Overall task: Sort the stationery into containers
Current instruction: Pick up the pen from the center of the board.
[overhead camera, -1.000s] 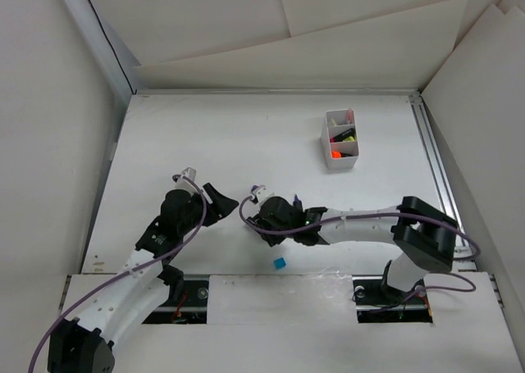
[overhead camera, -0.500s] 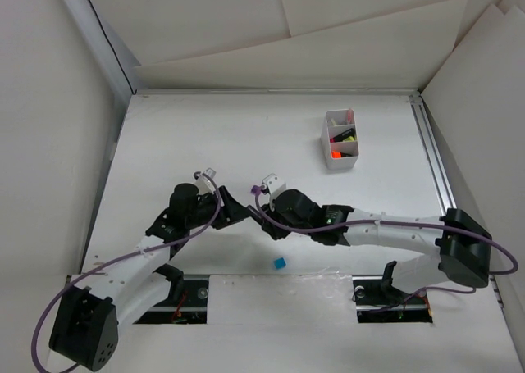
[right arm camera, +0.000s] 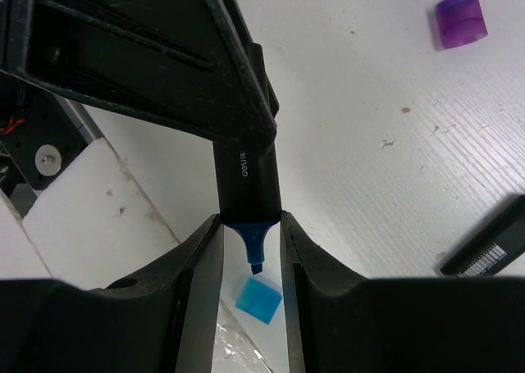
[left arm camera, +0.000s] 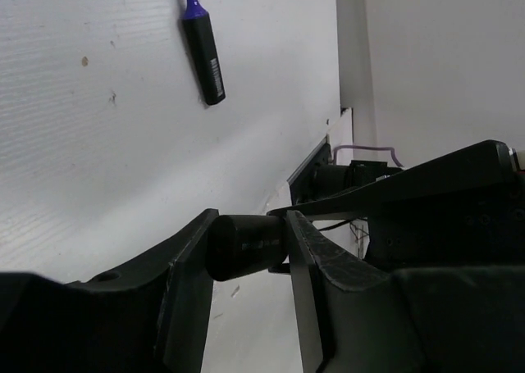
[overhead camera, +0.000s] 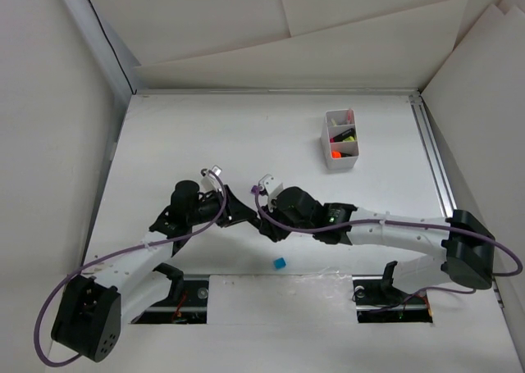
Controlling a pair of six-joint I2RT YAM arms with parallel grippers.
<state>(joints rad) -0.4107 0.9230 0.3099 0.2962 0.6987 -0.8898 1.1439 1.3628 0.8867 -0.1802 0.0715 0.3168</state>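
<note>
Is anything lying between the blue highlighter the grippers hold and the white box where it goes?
Nothing visible does. The left gripper and right gripper both clamp the blue highlighter, and in the top view only bare table lies between them and the white box.

we see a blue-tipped highlighter with a black barrel and small white lettering, its nib dark blue. the left gripper and the right gripper are both black. a blue cap is a lighter shade, and a purple cap looks translucent. a second highlighter is black with a purple tip and a white barcode stripe. the white box shows orange, yellow and pink inside. the tabletop is white, the cables purple.
</note>
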